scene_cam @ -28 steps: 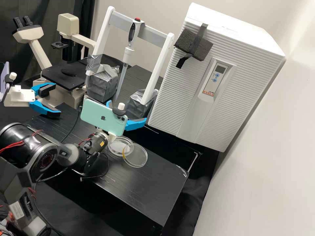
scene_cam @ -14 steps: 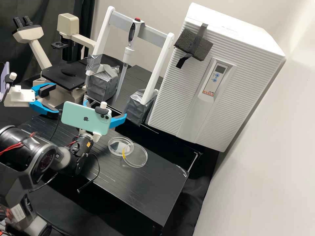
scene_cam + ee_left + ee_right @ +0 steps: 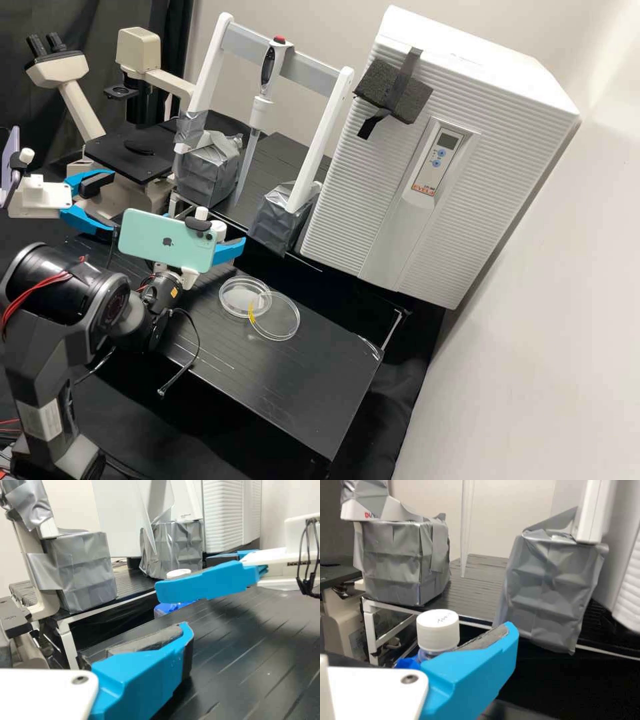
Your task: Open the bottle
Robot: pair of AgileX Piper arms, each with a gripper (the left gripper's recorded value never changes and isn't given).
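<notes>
bottle [image 3: 437,632]: small, upright, standing on the black bench [image 3: 300,380]. The white ribbed screw cap [image 3: 437,625] is on. It has a flat top with a faint mark too small to read. The body under the cap is clear, with something blue around it lower down. In the left wrist view the lower body [image 3: 170,609] shows blue below the right gripper, down at bench level.

right gripper [image 3: 457,642]: the bottle sits inside it, with the cap poking up above the gripper's top edge. Can't tell whether it's clamped on the bottle or just around it.

left gripper [image 3: 113,203]: fingers [image 3: 90,179] spread wide apart. The bottle is out past its fingertips and apart from them. The right gripper's flank lies between the left gripper and the bottle.

Beyond the bottle, ahead of the right gripper, are two blocks wrapped in grey tape [image 3: 400,562] [image 3: 550,590]. A clear pipette tip [image 3: 466,525] hangs between them.

Two clear petri dishes [image 3: 245,297] [image 3: 275,319] lie on the bench with their edges overlapping. They are just beside the right gripper, on the side away from the left gripper.

A mint-green phone [image 3: 167,239] is mounted on the right wrist, behind the right gripper.
</notes>
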